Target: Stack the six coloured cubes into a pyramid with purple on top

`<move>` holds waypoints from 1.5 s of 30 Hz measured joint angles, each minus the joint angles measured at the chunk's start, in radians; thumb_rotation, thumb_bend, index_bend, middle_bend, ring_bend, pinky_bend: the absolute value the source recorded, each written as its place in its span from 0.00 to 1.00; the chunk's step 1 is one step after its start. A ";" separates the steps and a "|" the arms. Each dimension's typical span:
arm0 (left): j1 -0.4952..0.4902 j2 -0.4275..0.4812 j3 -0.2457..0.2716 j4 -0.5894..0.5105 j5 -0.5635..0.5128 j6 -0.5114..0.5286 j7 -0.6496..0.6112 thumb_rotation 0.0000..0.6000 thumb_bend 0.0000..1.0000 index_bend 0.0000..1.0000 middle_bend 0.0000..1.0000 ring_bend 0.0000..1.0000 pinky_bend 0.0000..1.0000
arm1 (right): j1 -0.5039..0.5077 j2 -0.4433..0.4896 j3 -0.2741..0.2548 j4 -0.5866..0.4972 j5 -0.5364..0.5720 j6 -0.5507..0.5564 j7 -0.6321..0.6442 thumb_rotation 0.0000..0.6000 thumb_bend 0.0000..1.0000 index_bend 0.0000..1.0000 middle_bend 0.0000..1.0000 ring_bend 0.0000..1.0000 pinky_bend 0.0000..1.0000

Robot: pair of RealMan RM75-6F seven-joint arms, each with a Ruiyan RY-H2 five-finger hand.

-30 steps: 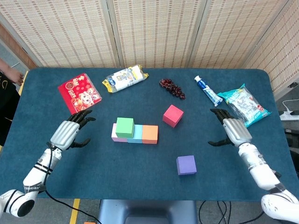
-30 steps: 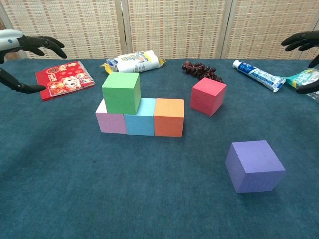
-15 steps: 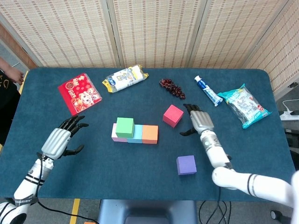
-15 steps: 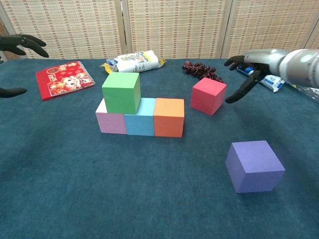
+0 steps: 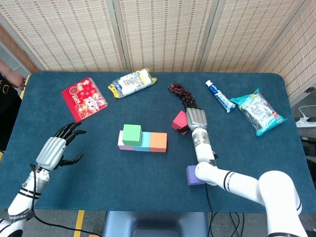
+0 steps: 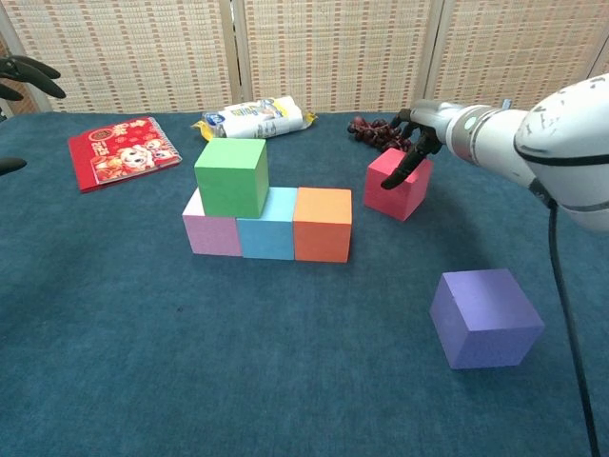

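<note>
Pink [image 5: 121, 143], light blue [image 5: 144, 143] and orange [image 5: 158, 141] cubes form a row mid-table, and a green cube [image 5: 132, 134] sits on the pink and blue ones. The red cube [image 6: 395, 188] stands right of the row. My right hand [image 6: 416, 133] reaches over its top with fingers spread, the thumb lying against its near face; the cube rests on the table. The purple cube [image 6: 485, 317] lies alone at the front right, partly hidden by my right arm in the head view. My left hand [image 5: 54, 150] hovers far left, fingers apart and empty.
Along the back lie a red booklet [image 5: 84, 98], a snack packet [image 5: 132, 82], dark grapes [image 5: 180, 92] just behind the red cube, a toothpaste tube [image 5: 219, 96] and a teal packet [image 5: 257, 111]. A person's hand [image 5: 7, 79] shows at the table's left edge.
My right hand has swung in from the far right to the red cube and now touches it. My left hand has drawn back toward the front left. No cube has moved.
</note>
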 measured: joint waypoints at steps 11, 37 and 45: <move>0.015 0.007 -0.002 0.010 0.011 -0.010 -0.050 1.00 0.32 0.23 0.06 0.00 0.13 | -0.004 -0.065 0.016 0.123 -0.001 -0.056 0.001 1.00 0.09 0.34 0.32 0.23 0.45; 0.061 0.033 -0.007 -0.018 0.024 0.024 0.040 1.00 0.32 0.21 0.06 0.00 0.13 | -0.178 0.484 0.069 -0.396 -0.390 -0.338 0.219 1.00 0.32 0.56 0.51 0.39 0.53; 0.083 0.043 -0.004 -0.040 0.035 0.045 0.055 1.00 0.32 0.21 0.06 0.00 0.13 | -0.194 0.562 0.069 -0.539 -0.662 -0.428 0.353 1.00 0.32 0.54 0.51 0.39 0.52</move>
